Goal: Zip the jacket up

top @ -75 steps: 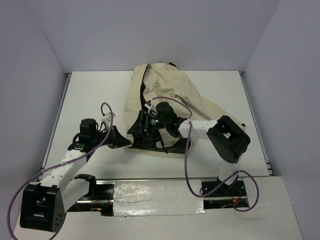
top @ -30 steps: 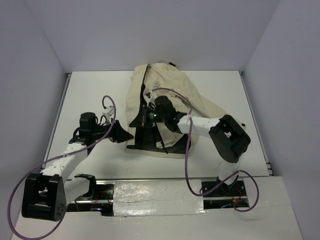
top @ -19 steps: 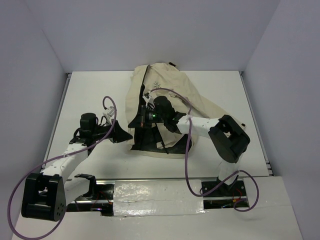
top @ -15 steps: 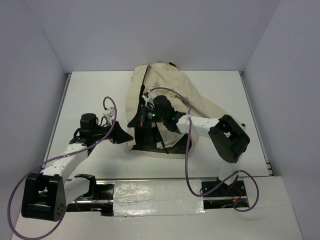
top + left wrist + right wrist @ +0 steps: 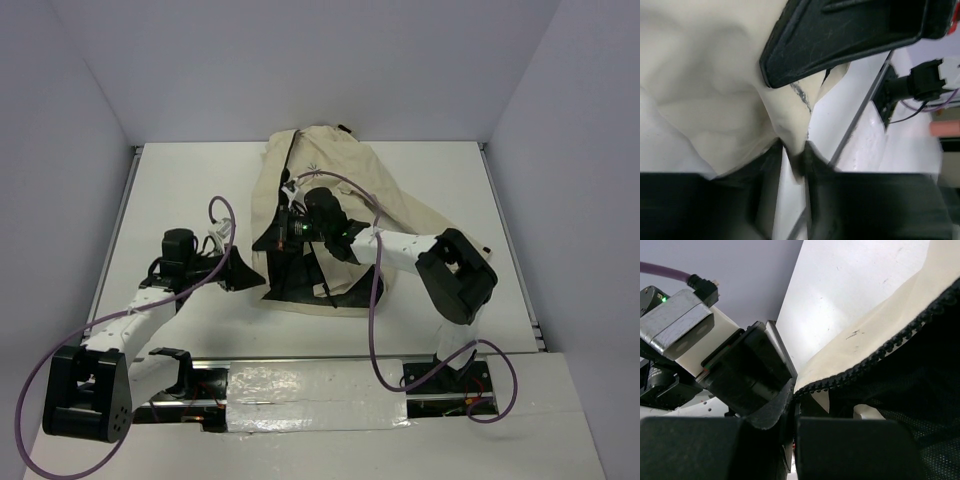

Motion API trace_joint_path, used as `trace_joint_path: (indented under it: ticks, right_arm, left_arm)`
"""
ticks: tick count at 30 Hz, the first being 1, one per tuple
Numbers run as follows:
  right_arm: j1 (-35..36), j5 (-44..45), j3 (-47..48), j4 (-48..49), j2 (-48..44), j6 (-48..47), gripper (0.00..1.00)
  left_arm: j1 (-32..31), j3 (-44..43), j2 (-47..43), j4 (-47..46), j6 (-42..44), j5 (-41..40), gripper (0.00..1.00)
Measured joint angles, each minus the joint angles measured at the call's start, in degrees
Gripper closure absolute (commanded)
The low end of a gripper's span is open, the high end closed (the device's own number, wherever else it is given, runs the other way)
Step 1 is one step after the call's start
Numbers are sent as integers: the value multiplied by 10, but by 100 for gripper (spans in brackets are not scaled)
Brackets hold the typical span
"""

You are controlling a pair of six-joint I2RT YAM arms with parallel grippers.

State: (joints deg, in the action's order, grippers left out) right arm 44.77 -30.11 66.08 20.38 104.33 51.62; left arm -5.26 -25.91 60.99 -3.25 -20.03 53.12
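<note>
The cream jacket (image 5: 340, 190) lies crumpled in the middle of the table, its star-like logo (image 5: 312, 168) facing up and its dark lining showing at the near hem. My left gripper (image 5: 256, 272) sits at the jacket's lower-left hem. In the left wrist view it (image 5: 796, 152) is closing on a fold of cream fabric (image 5: 705, 100). My right gripper (image 5: 283, 237) reaches across the jacket to its left front edge. Close up, it (image 5: 795, 392) is shut on the edge, right where the dark zipper teeth (image 5: 880, 357) run out. The slider is hidden.
The white table (image 5: 180, 200) is bordered by a metal rail (image 5: 118, 225) on the left and grey walls behind and beside. Purple cables (image 5: 372, 320) loop from both arms. The left arm's black gripper body (image 5: 740, 375) crowds the right gripper.
My left gripper's jaws are closing onto the jacket's hem. The right gripper has drawn the zipper edge a little farther from the bases.
</note>
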Motion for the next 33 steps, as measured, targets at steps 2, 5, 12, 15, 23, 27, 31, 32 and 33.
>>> trace_joint_path:
  ticks: [2,5,12,15,23,27,31,32,33]
  right_arm:
    - [0,0,0,-1,1,0,100]
    - [0,-1,1,-4,1,-5,67]
    - [-27,47,7,-151,-36,-104,50]
    - [-48,121,-28,-249,-118,-146,48]
    - [-55,225,-46,-380,-171,-197,43]
    - [-53,261,-30,-428,-98,-216,39]
    - [-51,295,-15,-460,-59,-228,35]
    - [-50,301,-15,-465,-58,-228,35]
    - [-49,305,-15,-468,-58,-229,35]
  left_arm:
    - [0,3,0,-8,-4,-2,97]
    - [-1,8,0,-20,-13,-3,100]
    - [-1,24,-1,-33,-36,-14,100]
    - [-1,39,-8,-40,-48,-33,100]
    - [-1,42,-19,-27,-42,-81,100]
    - [-1,42,-27,-26,-41,-90,100]
    - [-1,42,-28,-22,-40,-96,100]
    - [-1,42,-28,-22,-40,-96,100]
    - [-1,42,-28,-22,-40,-96,100]
